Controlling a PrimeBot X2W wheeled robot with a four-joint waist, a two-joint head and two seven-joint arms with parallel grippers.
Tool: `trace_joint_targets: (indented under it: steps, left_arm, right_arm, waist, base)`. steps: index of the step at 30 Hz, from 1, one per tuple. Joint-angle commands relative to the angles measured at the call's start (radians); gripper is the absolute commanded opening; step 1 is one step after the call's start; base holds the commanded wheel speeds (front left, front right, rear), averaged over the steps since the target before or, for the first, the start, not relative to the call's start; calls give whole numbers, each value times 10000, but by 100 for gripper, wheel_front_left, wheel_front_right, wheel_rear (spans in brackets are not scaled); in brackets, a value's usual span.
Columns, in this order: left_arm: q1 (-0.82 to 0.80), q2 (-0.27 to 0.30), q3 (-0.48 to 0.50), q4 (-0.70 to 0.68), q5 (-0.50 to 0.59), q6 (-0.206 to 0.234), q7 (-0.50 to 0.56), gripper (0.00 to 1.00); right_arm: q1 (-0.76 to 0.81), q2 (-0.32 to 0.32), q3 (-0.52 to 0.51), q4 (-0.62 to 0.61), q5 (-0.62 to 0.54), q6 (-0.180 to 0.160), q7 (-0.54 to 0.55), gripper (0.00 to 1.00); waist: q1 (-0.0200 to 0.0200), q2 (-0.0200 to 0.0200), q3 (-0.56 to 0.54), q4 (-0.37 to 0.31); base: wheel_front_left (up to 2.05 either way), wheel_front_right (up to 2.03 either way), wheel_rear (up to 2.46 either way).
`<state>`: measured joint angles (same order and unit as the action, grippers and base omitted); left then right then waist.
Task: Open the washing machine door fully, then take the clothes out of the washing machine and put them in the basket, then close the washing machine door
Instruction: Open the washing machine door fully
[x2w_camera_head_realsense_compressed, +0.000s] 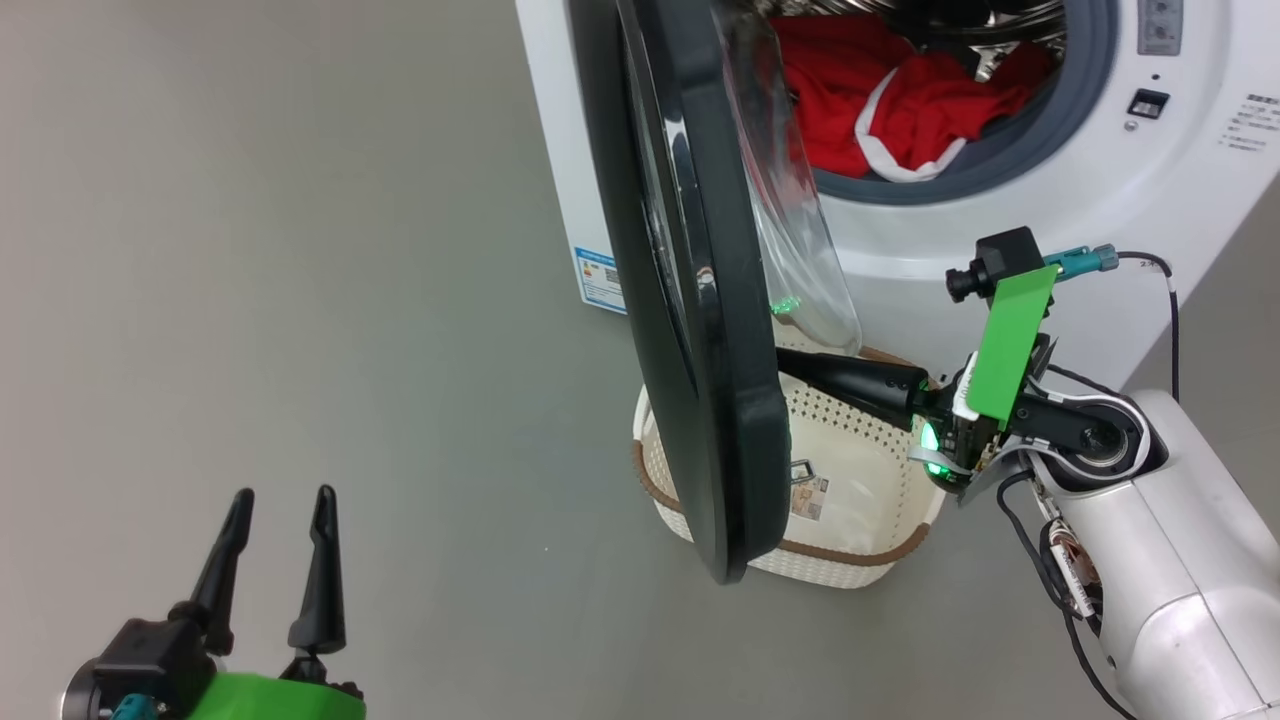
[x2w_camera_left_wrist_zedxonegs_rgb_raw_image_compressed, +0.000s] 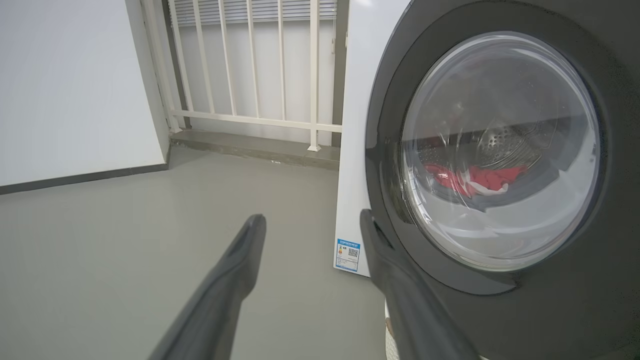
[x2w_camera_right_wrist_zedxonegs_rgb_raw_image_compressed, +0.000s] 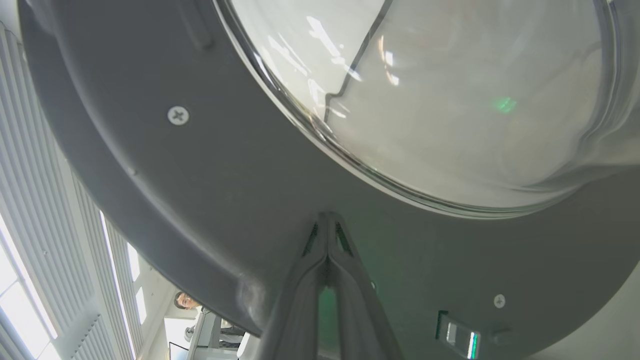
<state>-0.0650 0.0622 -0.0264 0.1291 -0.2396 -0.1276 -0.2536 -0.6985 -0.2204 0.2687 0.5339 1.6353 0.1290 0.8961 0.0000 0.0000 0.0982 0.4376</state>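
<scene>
The washing machine door (x2w_camera_head_realsense_compressed: 690, 300) stands swung out, edge-on in the head view, its glass bowl (x2w_camera_head_realsense_compressed: 790, 230) facing the drum. My right gripper (x2w_camera_head_realsense_compressed: 785, 362) is shut, and its tips press the door's inner face (x2w_camera_right_wrist_zedxonegs_rgb_raw_image_compressed: 327, 216) just below the glass. Red clothes (x2w_camera_head_realsense_compressed: 900, 100) with a white trim band lie in the open mouth of the white washing machine (x2w_camera_head_realsense_compressed: 1000, 230). The cream basket (x2w_camera_head_realsense_compressed: 860, 480) sits on the floor under the door. My left gripper (x2w_camera_head_realsense_compressed: 280, 500) hangs open at the lower left, nothing between its fingers (x2w_camera_left_wrist_zedxonegs_rgb_raw_image_compressed: 240, 260), facing the door's outer side (x2w_camera_left_wrist_zedxonegs_rgb_raw_image_compressed: 500, 150).
Grey floor (x2w_camera_head_realsense_compressed: 300, 300) spreads left of the machine. In the left wrist view a white wall (x2w_camera_left_wrist_zedxonegs_rgb_raw_image_compressed: 65, 90) and a white railing (x2w_camera_left_wrist_zedxonegs_rgb_raw_image_compressed: 250, 75) stand behind. A person shows small through a gap in the right wrist view (x2w_camera_right_wrist_zedxonegs_rgb_raw_image_compressed: 186, 301).
</scene>
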Motion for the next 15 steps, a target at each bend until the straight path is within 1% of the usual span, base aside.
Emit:
trace_joint_targets:
  steps: [1, 15]
  left_arm:
    - [-67, 205, 357, -204, 43, -31, -82, 100]
    - [-29, 195, 404, -193, 41, -31, -82, 100]
  right_arm:
    - [66, 253, 103, -308, -47, 17, 31, 0]
    - [-21, 469, 97, -269, -115, 17, 62, 0]
  waist:
    - [0, 0, -74, 208]
    - [0, 0, -129, 718]
  base:
    - [0, 0, 0]
    - [0, 0, 0]
